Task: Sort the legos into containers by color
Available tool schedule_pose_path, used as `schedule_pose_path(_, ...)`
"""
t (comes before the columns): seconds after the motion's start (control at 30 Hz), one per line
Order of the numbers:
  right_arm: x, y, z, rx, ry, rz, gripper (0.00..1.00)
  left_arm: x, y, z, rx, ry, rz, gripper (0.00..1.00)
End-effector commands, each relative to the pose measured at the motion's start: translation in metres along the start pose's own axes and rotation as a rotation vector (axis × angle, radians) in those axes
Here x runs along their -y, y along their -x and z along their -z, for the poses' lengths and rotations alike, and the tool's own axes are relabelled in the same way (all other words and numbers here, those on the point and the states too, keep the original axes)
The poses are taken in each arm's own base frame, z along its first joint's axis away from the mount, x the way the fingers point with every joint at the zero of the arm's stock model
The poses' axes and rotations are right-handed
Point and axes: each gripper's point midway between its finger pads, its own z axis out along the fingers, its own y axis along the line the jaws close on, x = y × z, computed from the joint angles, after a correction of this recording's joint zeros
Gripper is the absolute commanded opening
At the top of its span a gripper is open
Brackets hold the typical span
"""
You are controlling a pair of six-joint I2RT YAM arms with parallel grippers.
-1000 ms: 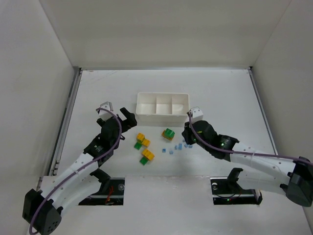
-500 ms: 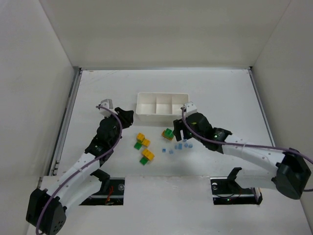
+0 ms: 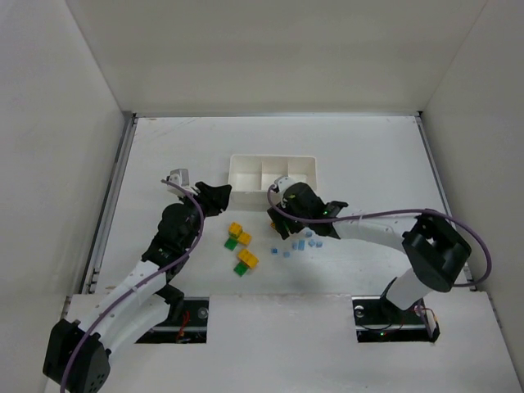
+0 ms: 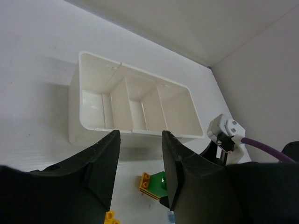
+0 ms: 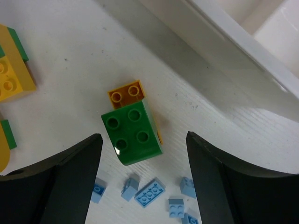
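- The left gripper (image 3: pixel 214 196) is found shifted slightly toward the tray since a second ago. In the left wrist view its fingers (image 4: pixel 100 163) are set at a fairly narrow gap, and nothing is held between them.
- Two yellow-green pairs (image 3: pixel 237 235) are noted on the table near the left gripper, in the same places as before.
- The tray (image 3: pixel 272 156) is located at the middle of the table, behind the bricks. All three compartments are recorded as empty in the left wrist view, so no sorting is judged to be done yet.
- The main change is logged at the right gripper (image 3: pixel 282 217). It has been swung leftward from beyond the blue pieces to a place over a third pair, just in front of the tray. Its fingers (image 5: pixel 70 182) are spread wide and nothing is gripped.
- The green brick (image 5: pixel 133 133) is framed between those fingers. It is glossy, with four studs, and is stacked offset on a yellow brick (image 5: pixel 125 93), of which two studs are shown. A pick of this pair is judged to be in preparation; the joined colours would need to be split.
- The blue pieces (image 3: pixel 299 246) are scattered just beside that pair. They are small and brick-shaped.
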Motion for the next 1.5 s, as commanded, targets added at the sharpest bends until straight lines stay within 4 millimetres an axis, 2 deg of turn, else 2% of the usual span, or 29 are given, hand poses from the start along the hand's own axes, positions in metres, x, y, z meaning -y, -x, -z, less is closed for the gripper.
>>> schedule_pose_path(0.0,-0.010,0.032,-0.003,0.079,0.038,0.031,0.78,0.011,0.011,0.001,0.043,-0.055,0.016,0.38)
schedule_pose_path(0.2,-0.015,0.031,-0.010,0.038,0.057,0.045,0.73,0.009,0.008,0.000,0.038,-0.049,0.018,0.39)
schedule_pose_path(0.43,-0.016,0.023,-0.018,-0.018,0.063,0.054,0.61,0.007,0.011,0.003,0.049,-0.048,0.021,0.39)
schedule_pose_path(0.73,-0.012,0.009,-0.022,-0.076,0.040,0.067,0.62,0.006,0.010,0.002,0.046,-0.044,0.020,0.40)
schedule_pose_path(0.8,-0.011,0.009,-0.023,-0.076,0.038,0.067,0.54,0.006,0.011,0.002,0.049,-0.044,0.022,0.41)
schedule_pose_path(0.9,-0.013,0.017,-0.020,-0.046,0.040,0.054,0.38,0.005,0.010,0.002,0.047,-0.041,0.025,0.42)
schedule_pose_path(0.93,-0.013,0.023,-0.017,-0.024,0.039,0.046,0.35,0.004,0.009,0.001,0.045,-0.039,0.026,0.42)
schedule_pose_path(1.17,-0.015,0.066,0.019,0.159,0.086,-0.035,0.28,0.011,0.009,0.000,0.034,-0.057,0.026,0.44)
schedule_pose_path(1.33,-0.020,0.094,0.054,0.310,0.196,-0.147,0.27,0.032,0.012,0.002,0.020,-0.118,0.042,0.48)
schedule_pose_path(1.47,-0.031,0.120,0.081,0.403,0.345,-0.273,0.27,0.058,0.012,0.007,0.020,-0.200,0.087,0.56)
